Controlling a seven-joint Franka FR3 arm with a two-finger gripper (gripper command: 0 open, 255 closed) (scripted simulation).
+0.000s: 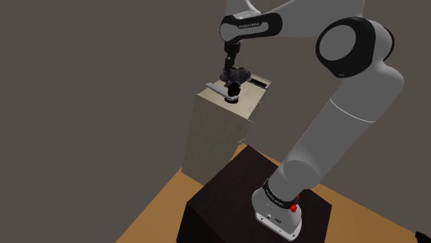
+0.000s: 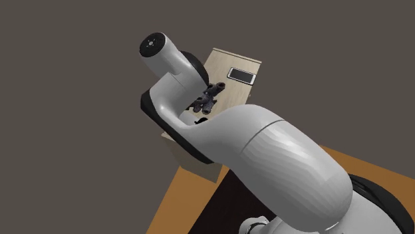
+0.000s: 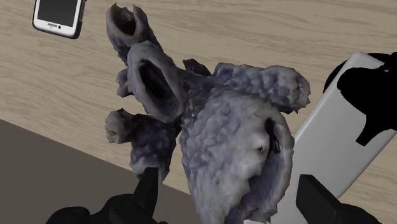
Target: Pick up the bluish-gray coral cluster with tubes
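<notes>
The bluish-gray coral cluster (image 3: pixel 235 140), knobbly with open tubes (image 3: pixel 156 76) pointing away from the hand, sits between my two black fingers. The left finger (image 3: pixel 149 188) touches its lower edge and the right finger (image 3: pixel 315 194) stands close against its other side. My gripper (image 3: pixel 232 188) is open around it. From the shoulder view, the gripper (image 1: pixel 233 80) hangs over the top of a tall light wooden cabinet (image 1: pixel 250 100), with the dark coral (image 1: pixel 238 72) at the hand. The second exterior view has the coral (image 2: pixel 206 100) partly behind the arm.
A white-framed phone (image 3: pixel 58 16) lies on the wooden top beyond the coral, also seen as phone (image 2: pixel 242 75). A white slab (image 3: pixel 331 140) carrying a black object (image 3: pixel 372 83) lies close beside the right finger. My dark stand (image 1: pixel 228 200) is below, on an orange-brown floor (image 1: pixel 162 207).
</notes>
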